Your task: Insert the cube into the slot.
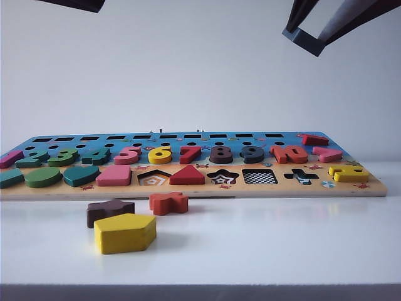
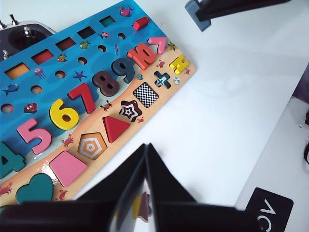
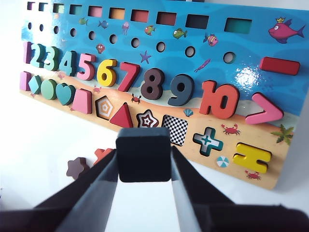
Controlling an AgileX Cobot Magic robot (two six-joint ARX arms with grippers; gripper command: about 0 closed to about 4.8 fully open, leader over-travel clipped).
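White table (image 1: 276, 244) carries the long wooden puzzle board (image 1: 188, 188), taken as landmark. Board holds numbers along its middle row and shape pieces plus cut-outs along its near sandy edge. The slot (image 1: 259, 177), square with checkerboard bottom, sits on that near edge between the star cut-out (image 1: 223, 177) and the cross cut-out (image 1: 301, 177); nothing in it.

Right gripper (image 3: 143, 155) hangs high above the board's right part, well clear of it, fingers clamped on the cube (image 3: 143, 154), dark navy, pinched by two opposite sides.

Left gripper (image 2: 146, 159) is off the board's near edge above the loose pieces, jaws pressed together, nothing between them.

In front of the board, on the table: yellow pentagon (image 1: 124, 232), brown star (image 1: 109, 211), red cross piece (image 1: 168, 202), close together.
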